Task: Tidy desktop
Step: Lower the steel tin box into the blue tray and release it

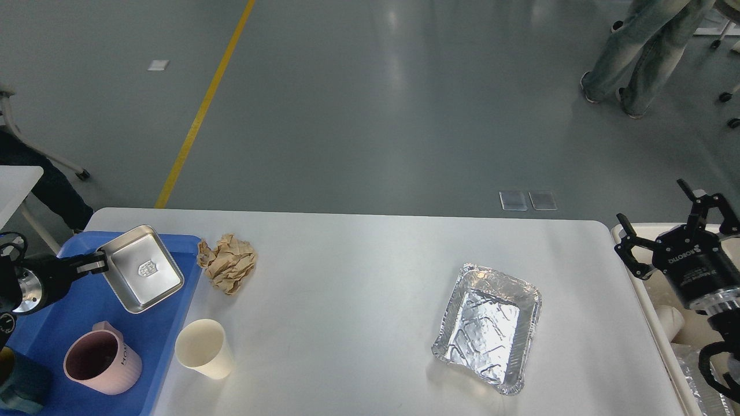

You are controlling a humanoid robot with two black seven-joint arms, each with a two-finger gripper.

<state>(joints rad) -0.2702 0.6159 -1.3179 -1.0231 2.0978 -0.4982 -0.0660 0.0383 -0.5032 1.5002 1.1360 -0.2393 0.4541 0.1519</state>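
Observation:
The white desktop [358,277] fills the lower view. On it lie a crumpled brown paper ball [228,263], a cream paper cup [204,348] and a foil tray [488,325]. My left gripper [99,264] is shut on the rim of a steel dish [141,268] and holds it tilted over the blue tray [87,306]. My right gripper [665,228] is open and empty, off the desktop's right edge, above the cream bin [659,300].
A pink mug [103,359] stands in the blue tray, with a dark cup [20,384] at the tray's lower left. A person's legs [642,58] stand on the floor at the far right. Another white table [14,185] is at the left.

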